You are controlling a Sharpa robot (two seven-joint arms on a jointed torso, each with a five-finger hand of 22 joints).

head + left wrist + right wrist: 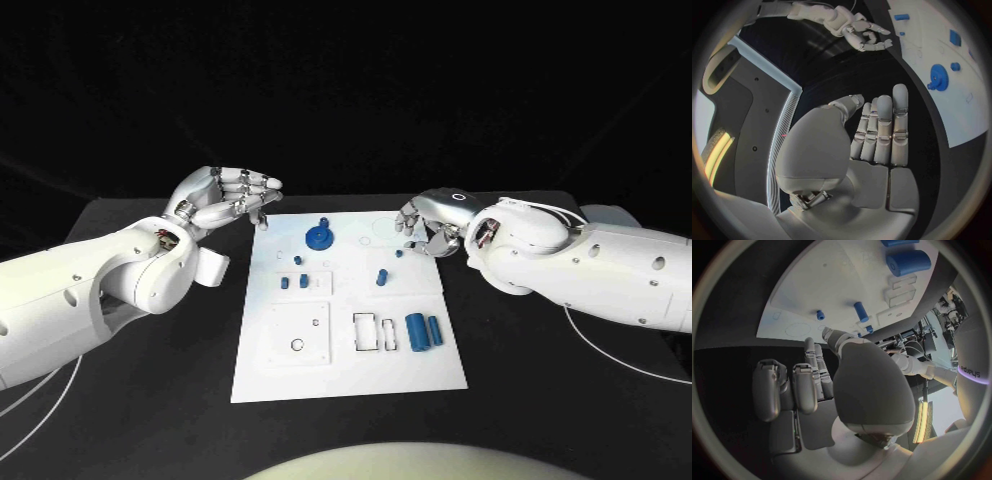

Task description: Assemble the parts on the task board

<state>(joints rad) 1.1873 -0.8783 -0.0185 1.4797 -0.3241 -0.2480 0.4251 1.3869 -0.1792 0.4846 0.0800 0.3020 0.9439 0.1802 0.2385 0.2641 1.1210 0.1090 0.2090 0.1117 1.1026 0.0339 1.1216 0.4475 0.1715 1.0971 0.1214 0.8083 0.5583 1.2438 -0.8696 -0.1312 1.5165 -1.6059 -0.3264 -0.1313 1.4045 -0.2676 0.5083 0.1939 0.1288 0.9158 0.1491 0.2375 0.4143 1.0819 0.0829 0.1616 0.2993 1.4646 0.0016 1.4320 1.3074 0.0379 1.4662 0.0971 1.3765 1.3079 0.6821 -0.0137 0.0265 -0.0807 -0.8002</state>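
Note:
The white task board [346, 375] lies in the middle of the black table. On it sit a blue gear [320, 237], several small blue parts [296, 281], a blue peg [382, 276] and two blue cylinders [423, 331]. My left hand [231, 198] hovers off the board's far left corner, fingers stretched side by side [879, 130], holding nothing. My right hand [433, 225] hangs over the far right corner with loosely bent fingers [795, 387] and nothing in it. The gear [939, 75] and a cylinder [907, 262] also show in the wrist views.
Empty outlined recesses [368, 333] lie left of the cylinders, and a round hole [297, 344] is on the board's lower left panel. A white block [214, 268] is fixed to my left wrist. A thin cable [620, 360] trails on the table at the right.

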